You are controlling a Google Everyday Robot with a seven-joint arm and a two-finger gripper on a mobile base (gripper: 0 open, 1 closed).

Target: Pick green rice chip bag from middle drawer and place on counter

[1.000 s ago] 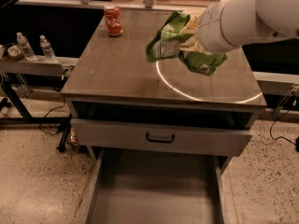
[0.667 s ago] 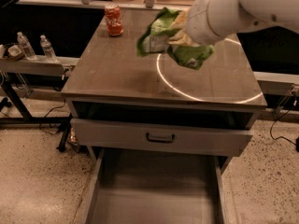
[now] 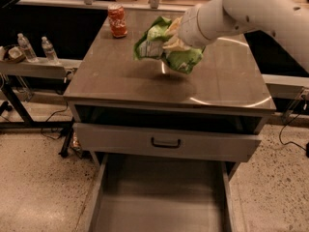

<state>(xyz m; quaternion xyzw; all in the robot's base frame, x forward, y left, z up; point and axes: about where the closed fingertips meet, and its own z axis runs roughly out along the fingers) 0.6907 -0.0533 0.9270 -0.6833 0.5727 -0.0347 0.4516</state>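
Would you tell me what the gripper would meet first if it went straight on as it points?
Probably the counter: the gripper, opening to release the bag, points slightly down toward the picture's left above it. The can looks behind that line, though depth is unclear.

gripper (image 3: 173, 40) releasing green rice chip bag (image 3: 185, 60) above counter (image 3: 120, 83), red can (image 3: 117, 20) behind

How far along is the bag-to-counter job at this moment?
Done: the green rice chip bag is out of the middle drawer, whose floor lies bare. In hand: the gripper is releasing the bag in the air above the counter, to the right of the red can. Left: finish releasing the bag onto the counter.
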